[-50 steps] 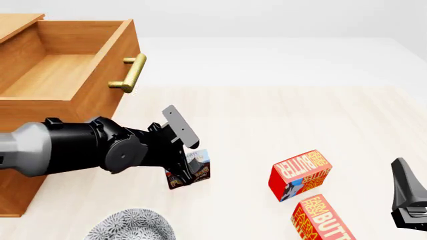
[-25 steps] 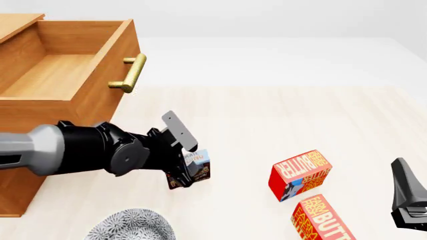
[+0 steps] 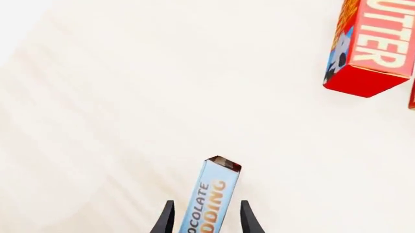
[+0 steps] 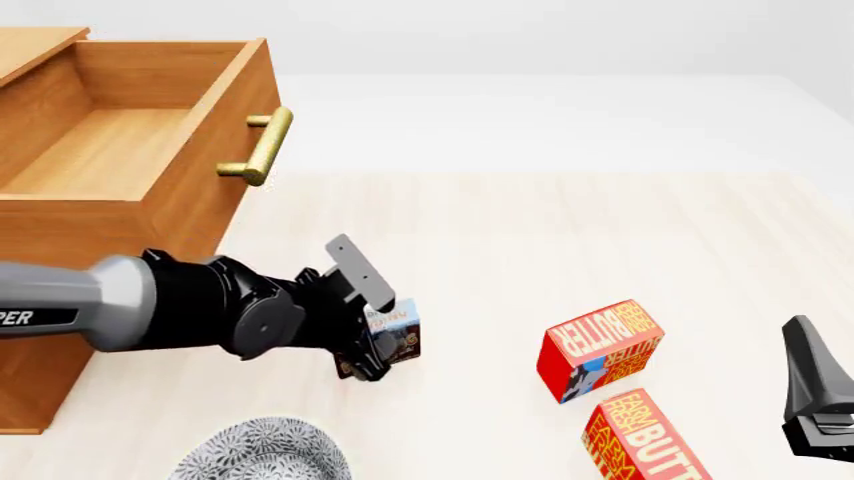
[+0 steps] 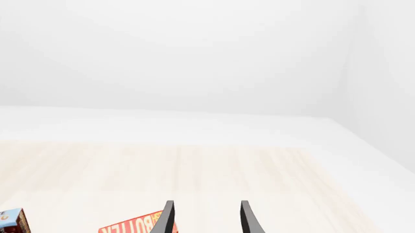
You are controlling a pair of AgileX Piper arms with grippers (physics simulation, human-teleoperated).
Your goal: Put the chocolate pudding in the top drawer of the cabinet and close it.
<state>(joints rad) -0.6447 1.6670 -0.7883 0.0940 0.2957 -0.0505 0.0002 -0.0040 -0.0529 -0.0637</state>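
Pinching the pudding (image 3: 212, 201) narrow-side between its fingers, the left gripper (image 4: 378, 345) held it ready for the open drawer (image 4: 100, 150), while the right gripper (image 5: 206, 219) hung parted and empty.

Your left arm (image 4: 200, 310): the forearm tube is light grey, with white lettering ending in "PER". From there on the wrist housings are glossy black and rounded, with a circular joint cap on the side. A flat dark grey rectangular plate (image 4: 360, 265) with two small holes sits on top of the wrist. Left gripper (image 3: 206, 221): two thin, tapering black fingers. Your right gripper (image 5: 206, 221) looks the same; from the front it is a dark, pointed wedge with a ribbed base.
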